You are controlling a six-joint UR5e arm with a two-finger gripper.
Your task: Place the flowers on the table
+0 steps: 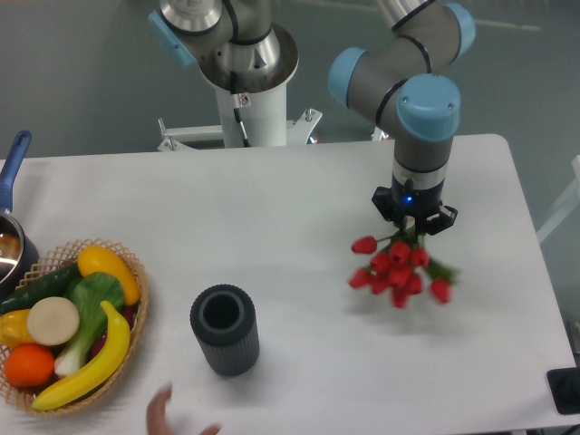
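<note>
Claw (415, 227) was clamped on the stems; the red tulip bunch (399, 268) hung directly beneath it, near the counter's (299, 208) right edge.

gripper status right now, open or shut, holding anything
Gripper: shut on the flowers, gripping the stems with the red blooms hanging below it over the table.

Grey arm (381, 86) — blue caps, seemingly plastic
</note>
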